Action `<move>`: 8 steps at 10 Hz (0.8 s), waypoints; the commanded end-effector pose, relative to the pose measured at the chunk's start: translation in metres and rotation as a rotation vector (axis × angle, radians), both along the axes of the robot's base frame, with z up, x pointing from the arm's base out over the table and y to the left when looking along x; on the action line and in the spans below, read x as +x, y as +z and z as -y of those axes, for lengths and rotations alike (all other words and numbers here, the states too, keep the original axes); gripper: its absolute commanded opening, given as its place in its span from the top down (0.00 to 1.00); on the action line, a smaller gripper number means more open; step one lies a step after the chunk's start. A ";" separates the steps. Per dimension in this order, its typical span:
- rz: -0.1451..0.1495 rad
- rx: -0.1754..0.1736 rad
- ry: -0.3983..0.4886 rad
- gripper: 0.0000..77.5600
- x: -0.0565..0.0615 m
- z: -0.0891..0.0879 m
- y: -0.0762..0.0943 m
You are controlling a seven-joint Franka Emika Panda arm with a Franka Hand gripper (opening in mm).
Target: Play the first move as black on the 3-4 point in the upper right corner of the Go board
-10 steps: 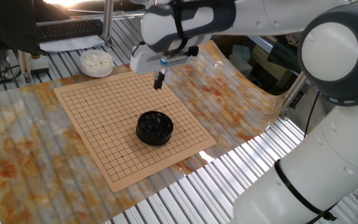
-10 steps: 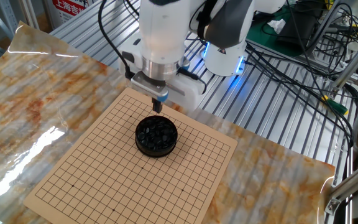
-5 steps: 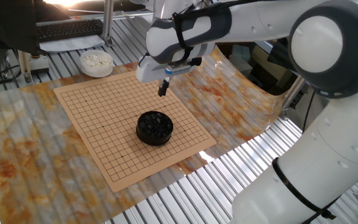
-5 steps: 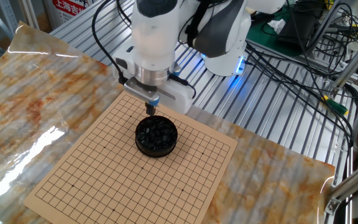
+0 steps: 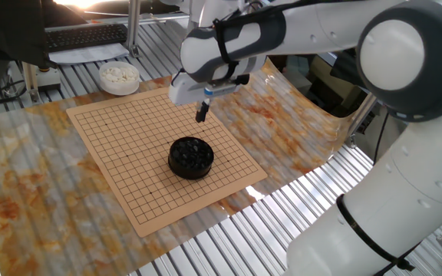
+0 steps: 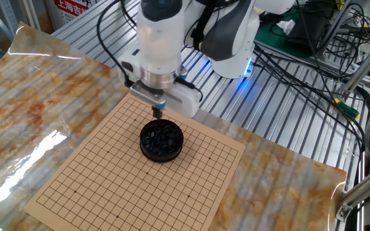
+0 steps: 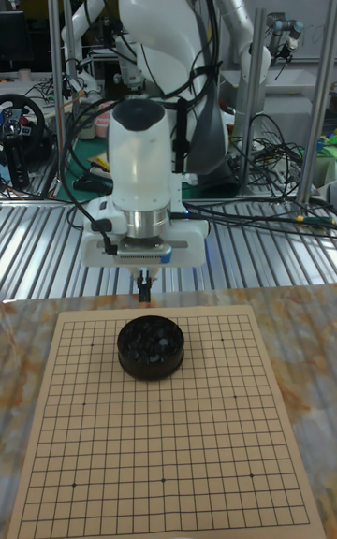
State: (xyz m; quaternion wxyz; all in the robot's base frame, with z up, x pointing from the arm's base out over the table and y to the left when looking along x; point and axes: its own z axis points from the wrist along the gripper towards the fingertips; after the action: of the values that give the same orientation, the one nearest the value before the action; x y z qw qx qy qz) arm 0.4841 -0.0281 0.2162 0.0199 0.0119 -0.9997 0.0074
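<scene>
The tan Go board lies flat with a squat black bowl standing on it, and several black stones are piled inside. My gripper hangs point-down high above the board's far edge, right behind the bowl. Its fingers are shut, and whether a black stone sits between the tips is too small to tell. The 3-4 point in the upper right corner of the tall view is a bare crossing, well to the right of the gripper.
A white bowl of white stones stands off the board's far left corner in one fixed view. The board rests on a marbled orange sheet over a slatted metal table. Cables and the arm's base lie behind the board.
The gripper slid along the board's far edge toward the bowl and dropped slightly during the first half second. Since then it has barely moved. The bowl has stayed put.
</scene>
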 end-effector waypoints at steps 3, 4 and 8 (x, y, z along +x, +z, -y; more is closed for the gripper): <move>0.006 -0.006 -0.032 1.00 -0.028 -0.014 -0.011; 0.001 -0.008 -0.044 1.00 -0.030 -0.015 -0.011; 0.029 0.010 -0.035 1.00 -0.029 -0.016 -0.011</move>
State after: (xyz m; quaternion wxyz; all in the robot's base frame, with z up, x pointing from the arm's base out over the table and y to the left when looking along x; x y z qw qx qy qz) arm 0.4539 -0.0122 0.2041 0.0176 -0.0084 -0.9998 0.0092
